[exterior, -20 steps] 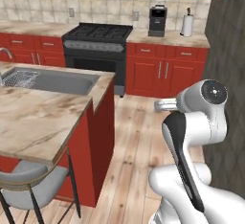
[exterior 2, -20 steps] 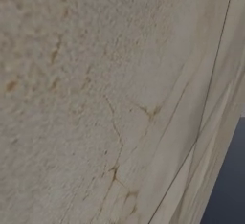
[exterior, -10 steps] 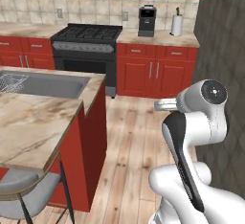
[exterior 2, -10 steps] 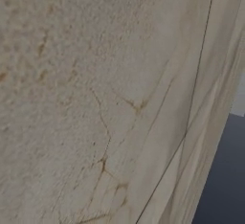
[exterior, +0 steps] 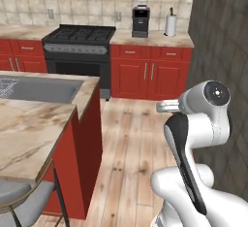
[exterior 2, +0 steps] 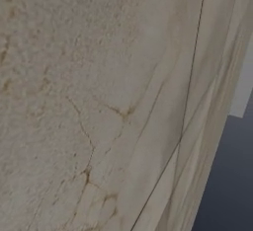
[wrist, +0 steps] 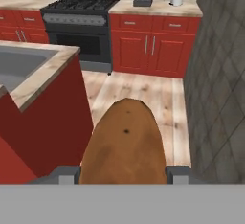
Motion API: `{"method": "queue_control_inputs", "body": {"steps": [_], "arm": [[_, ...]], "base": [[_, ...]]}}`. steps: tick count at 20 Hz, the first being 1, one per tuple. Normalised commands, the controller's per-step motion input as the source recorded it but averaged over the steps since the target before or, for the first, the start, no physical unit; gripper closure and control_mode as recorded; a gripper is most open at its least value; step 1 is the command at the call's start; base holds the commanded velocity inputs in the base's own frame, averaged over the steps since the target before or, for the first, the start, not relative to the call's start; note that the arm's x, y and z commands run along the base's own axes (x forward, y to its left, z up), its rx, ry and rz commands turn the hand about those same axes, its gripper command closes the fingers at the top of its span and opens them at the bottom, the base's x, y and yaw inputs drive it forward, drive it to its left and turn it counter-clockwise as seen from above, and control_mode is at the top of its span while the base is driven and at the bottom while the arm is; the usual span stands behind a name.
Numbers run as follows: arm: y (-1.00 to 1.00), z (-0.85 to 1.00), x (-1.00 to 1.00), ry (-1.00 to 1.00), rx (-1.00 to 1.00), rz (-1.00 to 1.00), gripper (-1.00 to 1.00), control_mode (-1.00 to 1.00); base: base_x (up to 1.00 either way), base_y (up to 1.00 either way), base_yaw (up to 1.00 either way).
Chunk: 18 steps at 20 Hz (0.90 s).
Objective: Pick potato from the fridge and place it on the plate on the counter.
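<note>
Base has swung so the stove (exterior: 79, 44) sits further left and the counter (exterior: 154, 38) more central than a second ago, gripper (wrist: 123, 174) pinching the potato (wrist: 123, 146), plate apparently not yet visible.

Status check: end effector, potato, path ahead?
End effector shut on potato. Plate unseen. Island corner close left, open floor toward counter.

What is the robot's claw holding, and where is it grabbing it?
The claw is holding the brown potato. Its two fingertips press on the potato's opposite sides, near the end closest to the hand, and the other end pokes out in front.
</note>
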Motion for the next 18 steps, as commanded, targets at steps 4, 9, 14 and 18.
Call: {"method": "queue_control_inputs", "body": {"steps": [4, 9, 14, 18], "arm": [[0.0, 0.0, 0.0, 0.0, 0.0, 0.0, 1.0, 1.0], [0.0, 0.0, 0.0, 0.0, 0.0, 0.0, 1.0, 1.0], [0.0, 0.0, 0.0, 0.0, 0.0, 0.0, 1.0, 1.0], [0.0, 0.0, 0.0, 0.0, 0.0, 0.0, 1.0, 1.0]], "base": [[0.75, -0.84, -0.01], [0.84, -0.77, -0.02], [0.87, -0.71, -0.01], [0.93, -0.65, 0.0]]}}
